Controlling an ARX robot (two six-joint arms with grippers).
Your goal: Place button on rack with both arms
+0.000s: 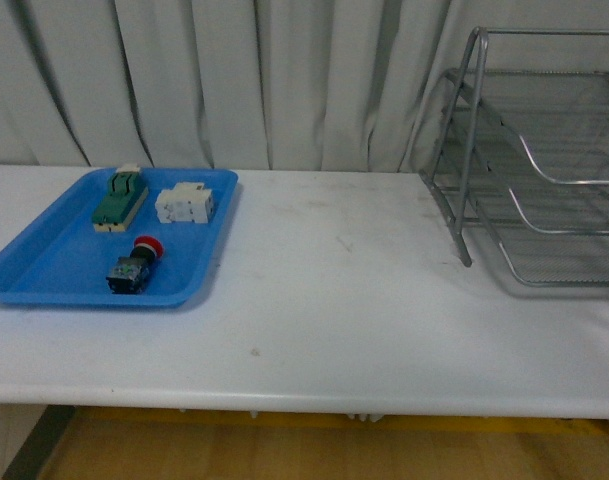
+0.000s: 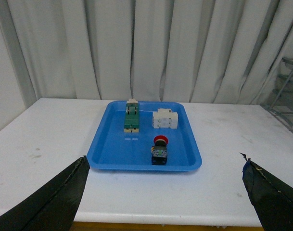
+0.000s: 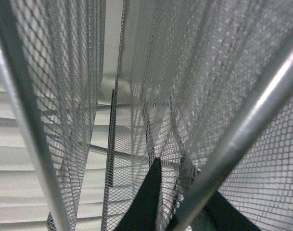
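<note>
While our left tool (image 2: pixel 163 158) hangs spread wide and empty, the right tool (image 3: pixel 184 197) sits close among the rack (image 3: pixel 194 72) mesh, its grip unreadable, and it could snag on that fine wire. Further out, the button (image 2: pixel 159 150) lies in the blue tray (image 2: pixel 117 149). With that glossy round red cap and blocky body, we reckon it may slip when pinched.
</note>
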